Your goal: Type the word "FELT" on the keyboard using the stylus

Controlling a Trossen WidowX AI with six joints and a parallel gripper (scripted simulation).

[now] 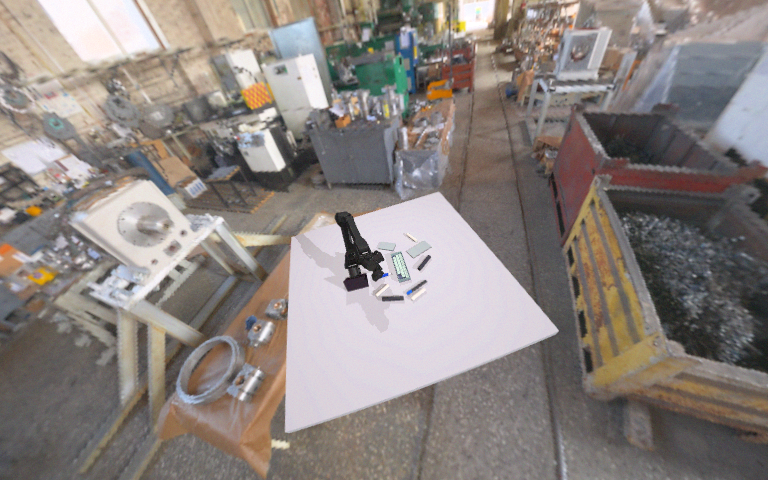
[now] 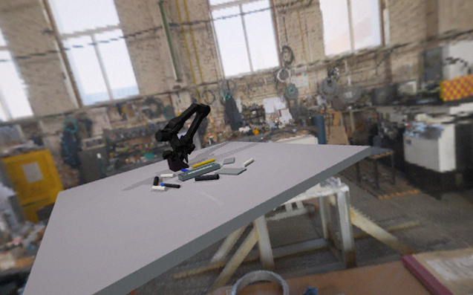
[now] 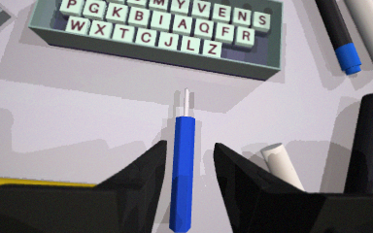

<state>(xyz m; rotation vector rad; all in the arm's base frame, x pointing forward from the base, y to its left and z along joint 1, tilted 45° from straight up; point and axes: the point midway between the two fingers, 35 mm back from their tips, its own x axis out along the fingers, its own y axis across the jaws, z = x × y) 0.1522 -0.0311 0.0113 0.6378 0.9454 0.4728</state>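
The blue stylus (image 3: 183, 170) lies on the table (image 1: 453, 339) (image 2: 148, 216) (image 3: 73, 116), its pale tip toward the keyboard (image 1: 400, 267) (image 2: 199, 172) (image 3: 160, 55), just beside the Z-key side. My claw (image 1: 376, 273) (image 2: 181, 161) (image 3: 190, 148) is partly open and empty, its fingers on either side of the stylus. My arm (image 1: 352, 240) (image 2: 196, 121) rises from its base, folds at the elbow and reaches back down. Bare tabletop separates the tip from the keyboard's edge; a white stick (image 3: 282, 165) lies near my finger, a yellow one (image 2: 203, 163) (image 3: 49, 182) on the opposite side.
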